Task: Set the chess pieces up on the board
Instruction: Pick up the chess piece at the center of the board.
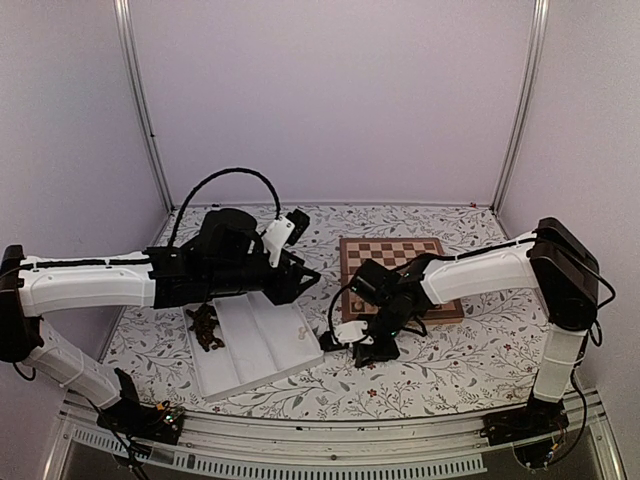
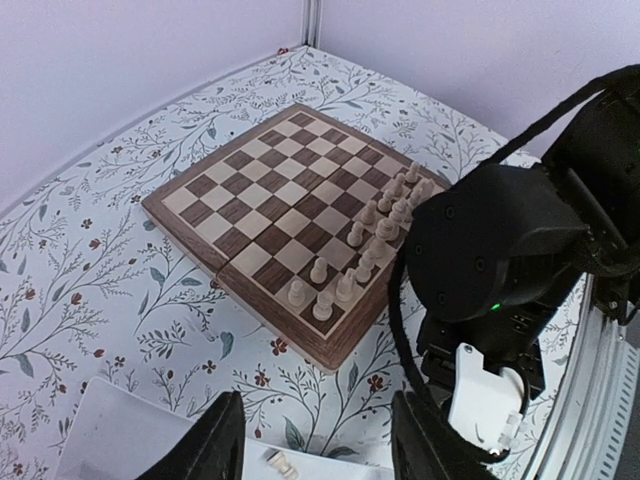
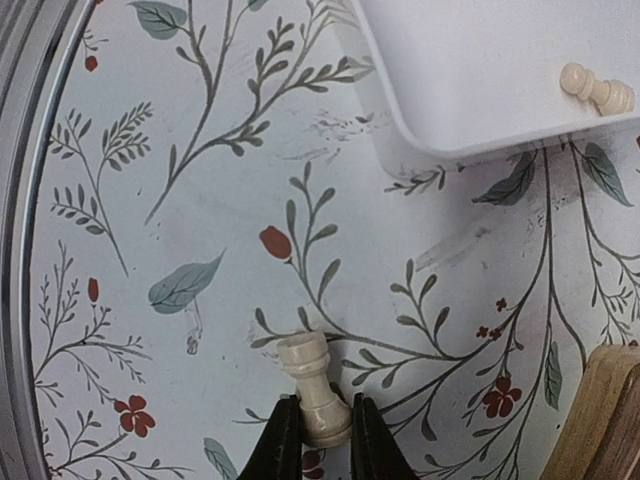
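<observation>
Cream piece (image 3: 315, 388): lies tipped over on the worktop (image 3: 180, 200), between the tray (image 3: 450, 90) and the board (image 3: 600, 420), head pointing away from the grip.
Right fingers (image 3: 283, 445): pressed against both sides of its base, pinching it.
Grip: we judge the hold sits low on the base, so we lift slowly and stand the piece upright before setting it down.
Left fingers (image 2: 215, 445): spread and holding nothing, over the tray's corner with a spare piece (image 2: 280, 463) just below.
Edges: the tray rim is on one side and the board corner on the other, with open worktop between them.
Board squares: the cream rows (image 2: 380, 225) fill one edge and the far side is bare.
Dark pieces (image 1: 205, 327): heaped in the tray.
</observation>
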`<action>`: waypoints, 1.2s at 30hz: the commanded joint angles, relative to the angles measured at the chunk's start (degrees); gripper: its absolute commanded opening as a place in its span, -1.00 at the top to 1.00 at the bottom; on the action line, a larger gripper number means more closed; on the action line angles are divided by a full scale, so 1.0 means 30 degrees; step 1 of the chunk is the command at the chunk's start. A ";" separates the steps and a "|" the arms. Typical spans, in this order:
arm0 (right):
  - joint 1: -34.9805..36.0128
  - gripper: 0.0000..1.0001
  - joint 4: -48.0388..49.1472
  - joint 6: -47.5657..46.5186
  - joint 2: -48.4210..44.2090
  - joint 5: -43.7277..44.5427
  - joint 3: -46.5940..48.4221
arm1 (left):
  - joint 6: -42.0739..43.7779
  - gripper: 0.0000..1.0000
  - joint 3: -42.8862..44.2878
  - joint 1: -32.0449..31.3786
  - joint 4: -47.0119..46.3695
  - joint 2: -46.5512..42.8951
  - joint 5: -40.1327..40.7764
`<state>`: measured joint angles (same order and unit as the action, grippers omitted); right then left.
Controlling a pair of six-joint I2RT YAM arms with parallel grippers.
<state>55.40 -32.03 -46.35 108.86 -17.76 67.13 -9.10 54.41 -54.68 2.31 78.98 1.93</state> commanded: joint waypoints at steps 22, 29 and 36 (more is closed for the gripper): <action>-1.0256 0.86 0.0584 0.5129 -0.9489 -1.6741 -0.2234 | 0.1715 -0.02 0.4340 -0.1659 -0.8980 0.5920 -0.6570; -1.0484 0.85 0.0774 0.5364 -1.0028 -1.7209 -0.2520 | 0.1345 0.08 0.5664 -0.1840 -0.9041 0.7267 -0.7742; -1.0555 0.85 0.0880 0.5452 -1.0152 -1.7296 -0.2485 | 0.1247 0.37 0.6208 -0.1873 -0.8631 0.7899 -0.8472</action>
<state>24.18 -30.33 -30.70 79.94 -68.07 60.16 -5.32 70.85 -59.53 -23.05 101.27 -21.12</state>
